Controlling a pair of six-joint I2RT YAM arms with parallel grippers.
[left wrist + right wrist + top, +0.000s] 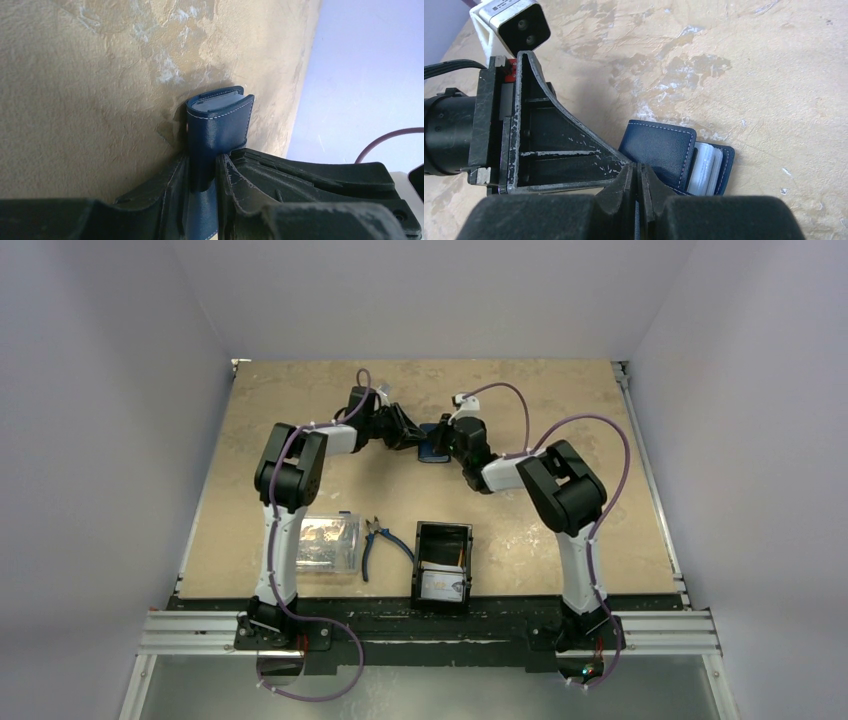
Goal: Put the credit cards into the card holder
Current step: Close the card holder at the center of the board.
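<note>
The navy card holder [432,452] lies at the far middle of the table, between both grippers. My left gripper [408,434] is shut on it; in the left wrist view the card holder [220,125] stands on edge between my fingers, my gripper [202,175] pinching its lower part. My right gripper [638,175] is shut, with a thin blue flap of the card holder [664,147] pinched between its tips. Pale leaves [704,167] show inside the fold. The credit cards [443,586] lie in the black tray, the top one white.
The black open tray [420,552] stands at the near middle of the table. A clear plastic box [328,542] sits to its left, with blue-handled pliers [381,539] between them. The left gripper's finger [554,150] fills the left of the right wrist view.
</note>
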